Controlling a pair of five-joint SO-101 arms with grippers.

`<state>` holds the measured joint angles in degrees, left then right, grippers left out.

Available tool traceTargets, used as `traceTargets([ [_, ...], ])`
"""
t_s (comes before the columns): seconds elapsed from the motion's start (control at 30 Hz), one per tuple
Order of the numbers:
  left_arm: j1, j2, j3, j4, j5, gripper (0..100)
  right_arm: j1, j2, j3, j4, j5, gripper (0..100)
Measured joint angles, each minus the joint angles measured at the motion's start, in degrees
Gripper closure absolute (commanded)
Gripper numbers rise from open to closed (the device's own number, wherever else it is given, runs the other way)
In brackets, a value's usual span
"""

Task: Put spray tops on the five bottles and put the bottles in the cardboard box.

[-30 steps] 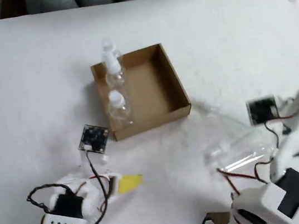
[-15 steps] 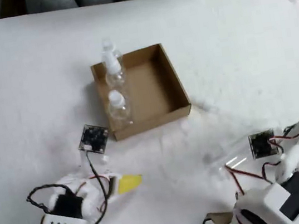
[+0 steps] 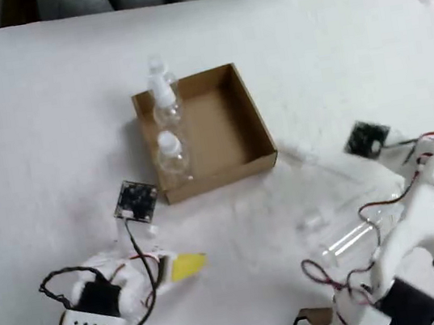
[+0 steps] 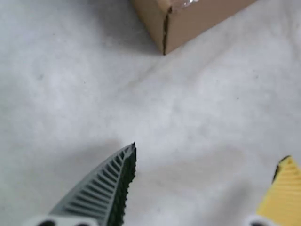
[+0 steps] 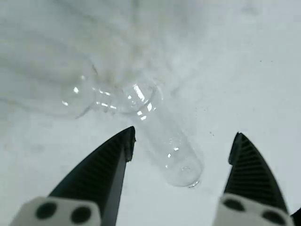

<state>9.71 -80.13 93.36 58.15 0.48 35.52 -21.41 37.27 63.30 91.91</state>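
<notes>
The right gripper [image 5: 183,137] is spread wide and holds nothing. Its tips sit either side of a clear bottle [image 5: 162,134] lying on the table [image 5: 263,56], though it is hard to judge whether they touch it. From above, that bottle [image 3: 349,234] lies well to the right of the box [image 3: 220,129]. The left gripper [image 4: 208,155] is also open and empty, over bare table near a box corner. A topped bottle [image 3: 163,97] sits at the box's far left corner, with two more bottles [image 3: 171,155] along the same wall.
</notes>
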Motion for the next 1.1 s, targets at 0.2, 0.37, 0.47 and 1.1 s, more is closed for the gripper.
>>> traceTargets([
  [0.2,0.0,0.0,0.0,0.0,0.0,59,-9.1,-7.0,0.0,6.0,-12.7,81.7],
  [0.37,0.0,0.0,0.0,0.0,0.0,59,-18.9,-5.4,0.0,6.2,-21.5,76.2],
  [0.47,0.0,0.0,0.0,0.0,0.0,59,-24.4,-1.1,0.0,3.7,-25.1,75.9],
  [1.1,0.0,0.0,0.0,0.0,0.0,59,-32.5,29.1,-12.1,-12.0,-29.6,76.2],
])
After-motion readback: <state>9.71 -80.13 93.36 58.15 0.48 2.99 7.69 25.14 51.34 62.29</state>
